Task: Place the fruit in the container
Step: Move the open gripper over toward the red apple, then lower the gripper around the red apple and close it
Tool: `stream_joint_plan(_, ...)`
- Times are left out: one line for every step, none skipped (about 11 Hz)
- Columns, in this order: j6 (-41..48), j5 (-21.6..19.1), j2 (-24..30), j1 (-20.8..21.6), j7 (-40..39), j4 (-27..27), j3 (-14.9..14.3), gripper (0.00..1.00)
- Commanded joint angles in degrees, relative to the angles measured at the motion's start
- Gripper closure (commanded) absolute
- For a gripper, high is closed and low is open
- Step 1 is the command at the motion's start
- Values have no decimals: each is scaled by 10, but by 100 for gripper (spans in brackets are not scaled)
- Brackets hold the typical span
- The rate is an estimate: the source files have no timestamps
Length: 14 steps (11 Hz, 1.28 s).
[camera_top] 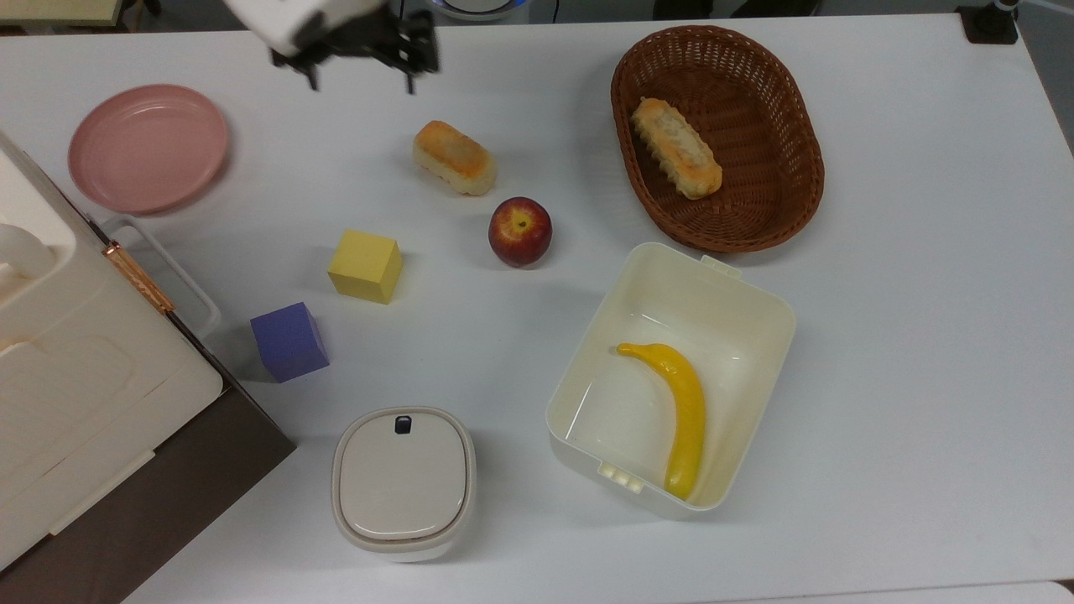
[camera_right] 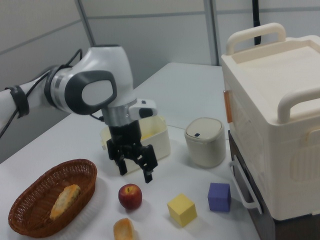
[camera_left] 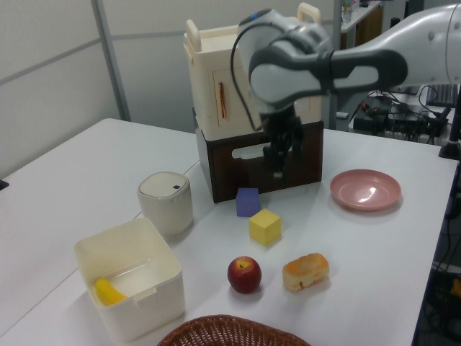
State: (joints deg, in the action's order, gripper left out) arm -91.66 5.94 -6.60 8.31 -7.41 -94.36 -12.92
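The fruit, a dark-red apple (camera_top: 520, 231) (camera_left: 244, 274) (camera_right: 130, 196), sits on the white table near its middle. The container (camera_top: 759, 352) (camera_left: 137, 310) (camera_right: 160, 140) is a cream-white open box to the top view's lower right of the apple, and a yellow banana (camera_top: 684, 411) (camera_left: 108, 292) lies inside it. My gripper (camera_top: 361, 82) (camera_left: 276, 167) (camera_right: 135, 173) hangs open and empty above the table. In the top view it is up and left of the apple, past the bread roll. In the right view its fingertips are just above the apple.
A bread roll (camera_top: 453, 158) lies near the apple. A wicker basket (camera_top: 789, 168) holding another roll is at the top view's upper right. A yellow cube (camera_top: 365, 266), a purple cube (camera_top: 289, 341), a lidded box (camera_top: 403, 482), a pink plate (camera_top: 148, 148) and a tall cream case (camera_top: 75, 361) fill the top view's left.
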Motion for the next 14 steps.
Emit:
stream_joint_plan(-62, -42, -10, 57, 13, -54, -1, 0)
stream_joint_plan(-66, -59, -31, 71, 27, -50, -2, 0)
stream_joint_plan(-83, -65, -48, 88, 57, -50, -1, 0)
stream_joint_plan(-104, -65, -71, 103, 92, -50, -1, 0)
stream_joint_plan(-128, -63, -94, 115, 114, -50, 0, 0)
stream_joint_plan(-148, -59, -108, 122, 118, -50, 2, 0)
stream_joint_plan(-158, -59, -120, 122, 118, -50, 3, 0)
stream_joint_plan(-172, -59, -135, 123, 118, -50, 6, 0)
stream_joint_plan(-187, -58, -150, 121, 119, -50, 17, 0)
stream_joint_plan(-204, -56, -162, 120, 119, -50, 20, 0)
stream_joint_plan(-214, -54, -169, 120, 118, -50, 20, 0)
stream_joint_plan(-213, -48, -170, 121, 118, -50, 20, 0)
stream_joint_plan(-211, -41, -170, 122, 119, -50, 20, 26)
stream_joint_plan(-205, -36, -167, 123, 119, -49, 19, 40)
